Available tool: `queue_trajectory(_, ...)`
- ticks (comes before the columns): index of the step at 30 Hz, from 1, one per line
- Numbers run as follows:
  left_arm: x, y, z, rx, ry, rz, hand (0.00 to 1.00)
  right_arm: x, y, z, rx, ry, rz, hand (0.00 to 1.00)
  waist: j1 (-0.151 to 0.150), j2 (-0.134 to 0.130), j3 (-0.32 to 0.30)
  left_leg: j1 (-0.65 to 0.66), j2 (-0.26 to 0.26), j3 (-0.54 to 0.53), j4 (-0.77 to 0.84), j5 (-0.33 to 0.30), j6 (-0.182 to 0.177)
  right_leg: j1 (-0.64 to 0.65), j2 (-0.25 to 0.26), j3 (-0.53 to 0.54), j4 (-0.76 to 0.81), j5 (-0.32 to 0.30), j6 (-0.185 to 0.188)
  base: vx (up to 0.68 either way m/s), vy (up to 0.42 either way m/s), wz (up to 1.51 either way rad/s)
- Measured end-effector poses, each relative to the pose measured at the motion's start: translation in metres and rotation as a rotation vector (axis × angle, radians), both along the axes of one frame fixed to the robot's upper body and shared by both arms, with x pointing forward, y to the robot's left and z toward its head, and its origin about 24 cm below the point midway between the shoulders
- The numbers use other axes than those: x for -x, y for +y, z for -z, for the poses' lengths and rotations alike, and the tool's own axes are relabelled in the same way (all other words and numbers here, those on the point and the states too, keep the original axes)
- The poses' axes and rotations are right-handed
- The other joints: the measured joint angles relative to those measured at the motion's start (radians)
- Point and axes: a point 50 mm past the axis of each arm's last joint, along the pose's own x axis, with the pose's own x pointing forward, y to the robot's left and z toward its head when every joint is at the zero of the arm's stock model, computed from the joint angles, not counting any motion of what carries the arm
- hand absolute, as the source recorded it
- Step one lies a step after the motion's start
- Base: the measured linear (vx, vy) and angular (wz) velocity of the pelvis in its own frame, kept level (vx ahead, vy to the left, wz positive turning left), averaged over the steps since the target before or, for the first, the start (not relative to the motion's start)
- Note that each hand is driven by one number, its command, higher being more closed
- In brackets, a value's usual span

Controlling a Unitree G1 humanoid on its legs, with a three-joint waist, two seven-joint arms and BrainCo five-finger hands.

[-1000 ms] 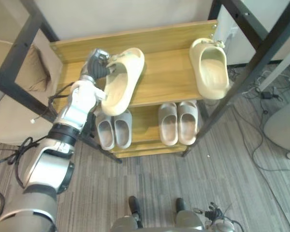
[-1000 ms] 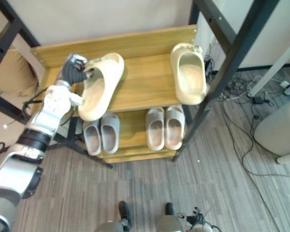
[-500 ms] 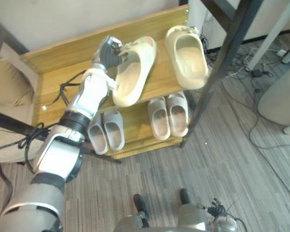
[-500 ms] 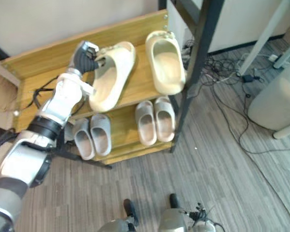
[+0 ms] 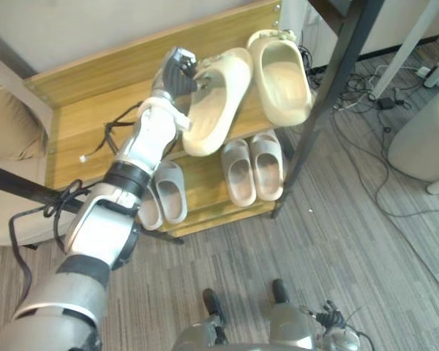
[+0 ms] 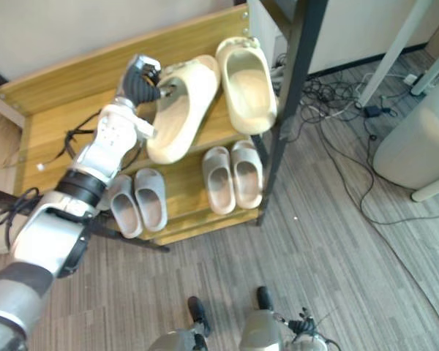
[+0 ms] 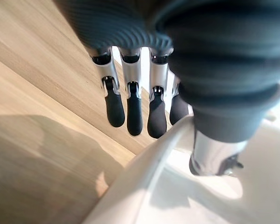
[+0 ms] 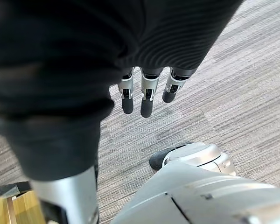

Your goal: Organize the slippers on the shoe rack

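1. A wooden shoe rack with a black frame stands against a pale wall on a grey striped floor, with cables lying to the right.
2. On the lower shelf sit a grey pair and a beige pair. A black post crosses in front of the rack's right end.
3. The left hand is letting go of the rim of a cream slipper on the top shelf, thumb inside and fingers outside. The slipper's heel overhangs the front edge, close beside a second cream slipper.
4. The right hand hangs over the floor with relaxed fingers.
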Motion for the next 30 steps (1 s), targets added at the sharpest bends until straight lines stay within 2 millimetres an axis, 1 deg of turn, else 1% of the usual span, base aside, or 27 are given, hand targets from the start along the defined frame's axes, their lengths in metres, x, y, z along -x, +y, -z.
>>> queue_trajectory(4,0.0,-0.001,0.0,0.009,-0.007,-0.004,0.0,0.001,0.0,0.0,-0.001,0.0,0.006,0.0,0.0,0.0,0.0,0.001,0.0,-0.002,0.0,0.0,0.0,0.003,0.0,-0.002,0.0,0.0,0.0,0.0,-0.003,0.01)
queue_trajectory(7,-0.001,-0.004,0.005,0.014,0.012,-0.006,0.0,0.003,-0.001,0.001,-0.001,0.006,0.008,0.0,-0.001,0.001,0.0,0.01,0.0,-0.013,0.0,0.005,-0.003,0.02,0.0,-0.018,-0.003,0.0,0.0,0.01,-0.014,0.11)
queue_trajectory(12,-0.001,-0.004,0.005,0.017,0.011,-0.005,0.0,0.005,-0.001,0.002,0.0,0.017,0.006,0.0,-0.001,0.006,-0.002,0.013,0.005,-0.049,0.0,0.016,-0.006,0.038,0.001,-0.062,-0.004,-0.003,-0.005,-0.03,-0.012,0.19)
queue_trajectory(19,0.0,-0.001,0.002,0.053,-0.006,-0.006,0.0,0.004,0.002,0.003,0.004,0.026,-0.026,0.0,0.004,0.006,-0.003,0.014,0.008,-0.076,-0.001,0.021,-0.008,0.062,0.002,-0.095,-0.022,0.0,-0.005,-0.02,0.002,0.12)
queue_trajectory(21,0.004,0.002,0.0,0.097,-0.027,-0.004,0.0,0.004,0.003,0.003,0.004,0.027,-0.028,0.0,0.004,0.006,-0.003,0.014,0.01,-0.079,-0.001,0.021,-0.009,0.071,0.003,-0.103,-0.026,0.0,-0.006,0.04,-0.014,0.14)
queue_trajectory(22,0.009,0.004,-0.001,0.147,-0.058,0.01,0.0,0.003,0.003,0.003,0.008,0.029,-0.04,0.0,0.005,0.006,-0.003,0.014,0.01,-0.081,-0.001,0.021,-0.009,0.079,0.004,-0.11,-0.03,0.0,-0.006,0.04,-0.009,0.09)
queue_trajectory(24,0.017,0.003,0.0,0.192,-0.09,0.035,0.0,0.003,0.003,0.003,0.014,0.033,-0.056,0.0,0.009,0.006,-0.003,0.015,0.009,-0.084,-0.001,0.021,-0.009,0.088,0.003,-0.116,-0.037,0.0,-0.006,0.05,-0.01,0.11)
queue_trajectory(27,0.028,0.002,0.007,0.236,-0.105,0.077,0.0,0.003,0.002,0.003,0.024,0.042,-0.073,0.0,0.016,0.006,-0.003,0.025,0.009,-0.086,-0.001,0.021,-0.009,0.102,0.003,-0.122,-0.04,0.0,-0.006,0.03,-0.006,0.06)
queue_trajectory(29,0.039,0.002,0.013,0.294,-0.123,0.117,0.0,0.002,0.002,0.003,0.031,0.048,-0.091,0.0,0.021,0.006,-0.003,0.027,0.009,-0.09,-0.001,0.021,-0.009,0.109,0.004,-0.13,-0.043,0.0,-0.006,0.0,-0.002,0.06)
queue_trajectory(30,0.041,0.003,0.015,0.308,-0.124,0.125,0.0,0.003,0.002,0.003,0.031,0.053,-0.095,0.0,0.022,0.006,-0.003,0.027,0.01,-0.092,-0.001,0.021,-0.009,0.109,0.004,-0.131,-0.043,0.0,-0.006,-0.02,0.0,0.06)
